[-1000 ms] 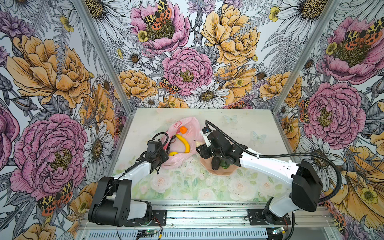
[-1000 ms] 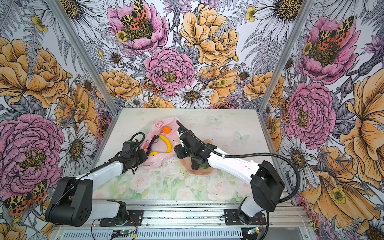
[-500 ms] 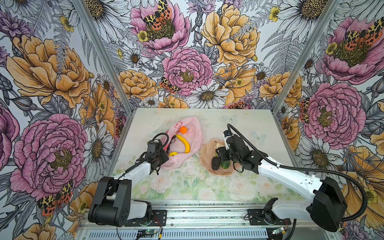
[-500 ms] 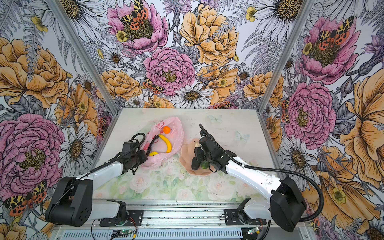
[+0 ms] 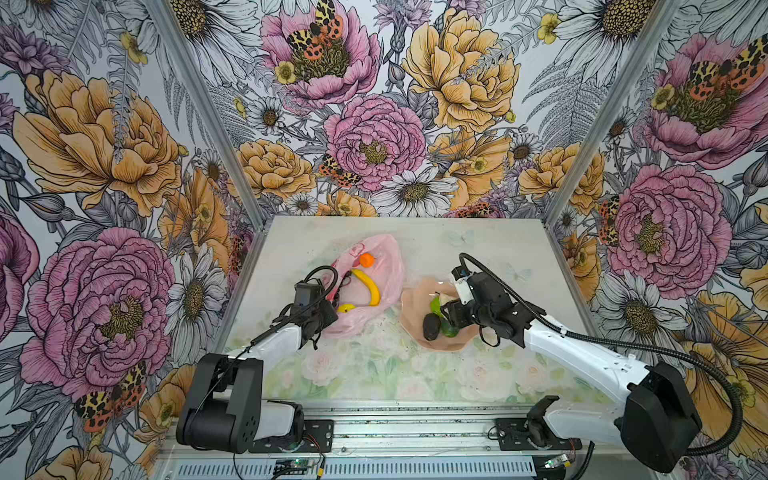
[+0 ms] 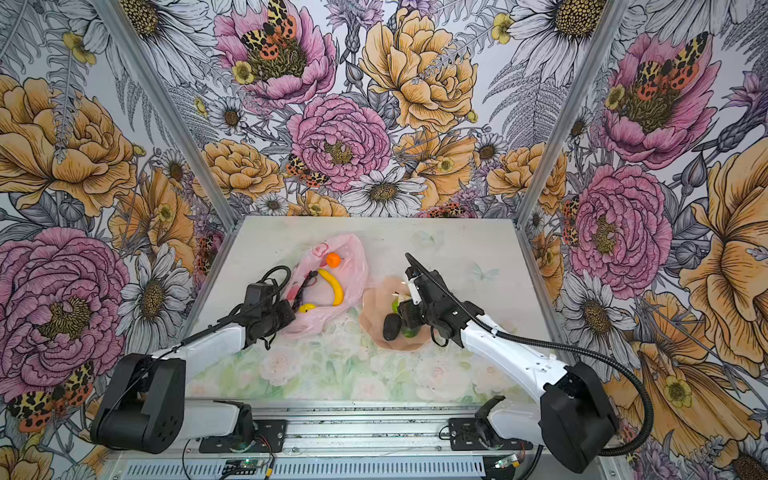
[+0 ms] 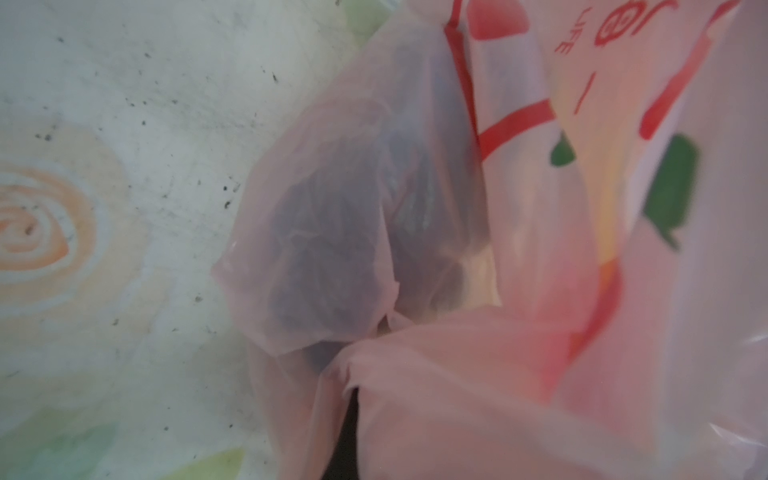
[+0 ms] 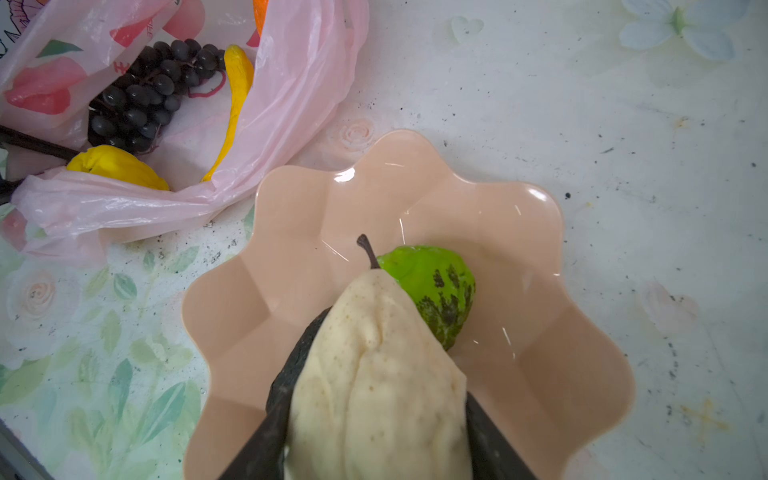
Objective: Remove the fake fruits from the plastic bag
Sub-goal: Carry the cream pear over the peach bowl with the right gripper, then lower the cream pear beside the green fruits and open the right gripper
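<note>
step: you're mid drop-off. The right gripper [image 8: 376,419] has its jaws clamped on the cream pear [image 8: 374,365] and hangs over the peach bowl [image 8: 540,249], nothing let go yet.
bowl so far: a green fruit [image 8: 436,286] and the dark avocado [image 5: 431,326] sit in it (a second green one beside the avocado, I think).
left side: your left gripper [image 5: 320,318] is pinched tight on the near-left edge of the plastic bag [image 5: 384,257], keeping the mouth open.
still bagged: banana [image 5: 370,284], lemon [image 5: 345,308], orange [image 5: 366,259] and grape bunch [image 8: 145,91], left of the bowl.
next: I'd lower the pear, open up, then swing left for the banana (easiest grab, lying on top).
</note>
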